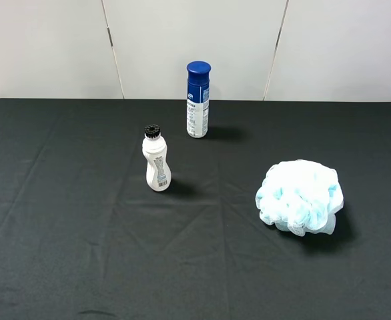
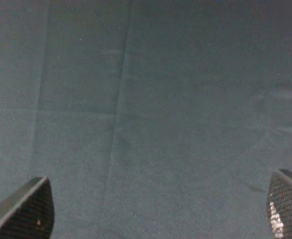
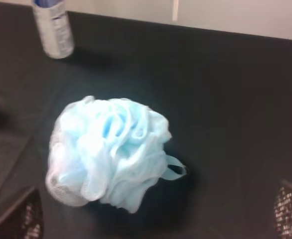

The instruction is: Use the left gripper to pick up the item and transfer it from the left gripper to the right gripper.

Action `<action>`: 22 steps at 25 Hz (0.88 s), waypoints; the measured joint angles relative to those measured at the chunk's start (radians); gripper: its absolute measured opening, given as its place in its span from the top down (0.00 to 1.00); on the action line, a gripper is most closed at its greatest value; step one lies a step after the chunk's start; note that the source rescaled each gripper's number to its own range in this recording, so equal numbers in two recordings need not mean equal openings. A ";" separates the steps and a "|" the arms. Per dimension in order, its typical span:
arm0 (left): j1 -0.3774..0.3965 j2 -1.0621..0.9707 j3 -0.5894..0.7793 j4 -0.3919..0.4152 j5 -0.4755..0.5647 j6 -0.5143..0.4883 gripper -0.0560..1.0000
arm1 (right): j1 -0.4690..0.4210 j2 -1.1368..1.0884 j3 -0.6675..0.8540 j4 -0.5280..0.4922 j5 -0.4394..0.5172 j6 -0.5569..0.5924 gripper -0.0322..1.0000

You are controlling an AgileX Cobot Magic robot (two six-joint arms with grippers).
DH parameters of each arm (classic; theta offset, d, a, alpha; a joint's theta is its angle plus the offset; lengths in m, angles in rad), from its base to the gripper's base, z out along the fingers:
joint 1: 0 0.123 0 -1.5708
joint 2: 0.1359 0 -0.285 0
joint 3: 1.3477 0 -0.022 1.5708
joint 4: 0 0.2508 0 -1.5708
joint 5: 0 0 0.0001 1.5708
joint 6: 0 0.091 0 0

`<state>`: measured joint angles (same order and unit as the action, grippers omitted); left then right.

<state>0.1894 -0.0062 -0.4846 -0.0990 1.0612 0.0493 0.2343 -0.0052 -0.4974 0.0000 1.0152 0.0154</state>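
A bare test setup, like a lab: a counter [image 1: 49, 233] under creased black cloth, with plain white wall panels [image 1: 195, 40] across the top of the frame.

The worktop [image 1: 62, 220] is black; the puffy ball [image 1: 299, 197] is light blue and white; the small bottle [image 1: 157, 164] is white with a black cap; the spray can [image 1: 197, 100] is white with a dark blue cap and blue print; the wall [image 1: 195, 40] is pale grey.

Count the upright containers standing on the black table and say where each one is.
2. The blue-capped spray can stands near the table's far edge by the wall; the white bottle with black cap stands nearer the camera, slightly to its left. Nothing looks hidden.
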 joint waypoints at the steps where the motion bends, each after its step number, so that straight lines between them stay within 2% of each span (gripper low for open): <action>1: 0.000 0.000 0.000 0.000 0.000 0.000 0.25 | -0.028 0.000 0.000 0.000 0.000 0.000 0.01; 6: 0.000 0.000 0.000 0.000 0.000 0.000 0.25 | -0.222 0.000 0.000 0.000 0.000 0.000 0.01; 9: 0.000 0.000 0.000 0.000 0.000 0.000 0.25 | -0.283 0.000 0.000 0.000 0.000 0.000 0.01; 22: 0.000 0.000 0.000 0.000 0.000 0.000 0.25 | -0.294 0.000 0.000 0.000 0.000 0.000 0.01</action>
<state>0.1894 -0.0062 -0.4846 -0.0990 1.0612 0.0493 -0.0593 -0.0052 -0.4974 0.0000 1.0152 0.0154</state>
